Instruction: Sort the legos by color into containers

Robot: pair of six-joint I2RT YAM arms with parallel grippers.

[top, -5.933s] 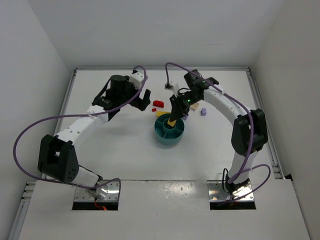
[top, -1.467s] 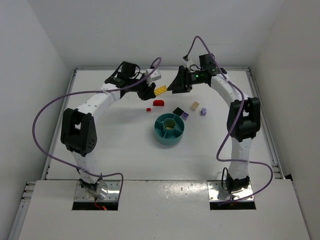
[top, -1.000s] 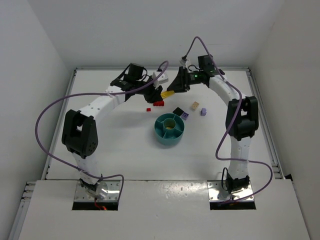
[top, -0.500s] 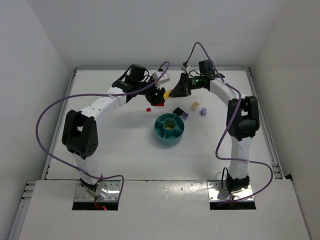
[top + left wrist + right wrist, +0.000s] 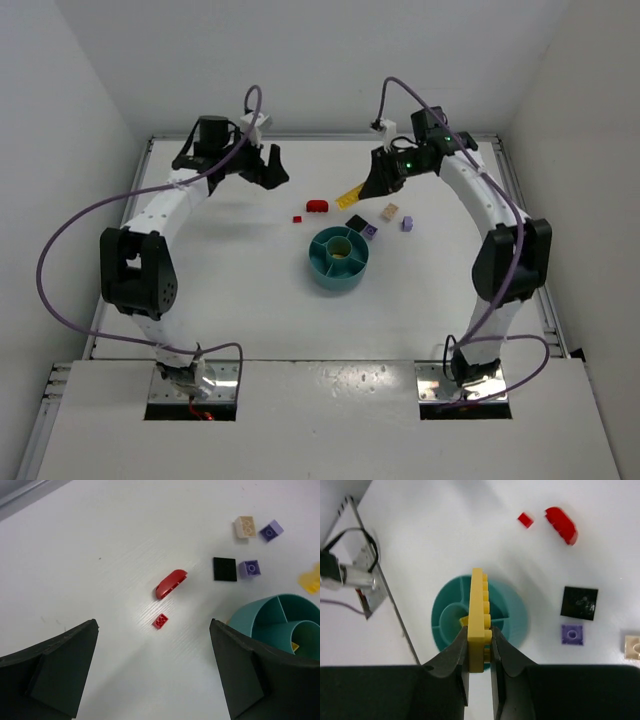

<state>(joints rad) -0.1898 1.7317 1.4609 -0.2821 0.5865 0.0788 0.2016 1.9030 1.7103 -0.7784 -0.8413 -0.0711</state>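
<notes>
We find yellow pieces [image 5: 343, 250] in the teal dish [image 5: 335, 279]. The right gripper [image 5: 479, 636] clamps 1 yellow brick [image 5: 478, 605], and the left gripper [image 5: 153, 645] is spread and empty. 6 legos [image 5: 224, 569] lie unsorted at the dish's 12 o'clock.

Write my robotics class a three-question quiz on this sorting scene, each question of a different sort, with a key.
1. True or false: the left pincer is shut on a brick.
2. What colour is the long brick held by the right pincer? A red, B yellow, C black.
3. Fill in: ___ red bricks lie on the table.
Key: 1 false, it is open and empty. 2 B. 3 two.
</notes>
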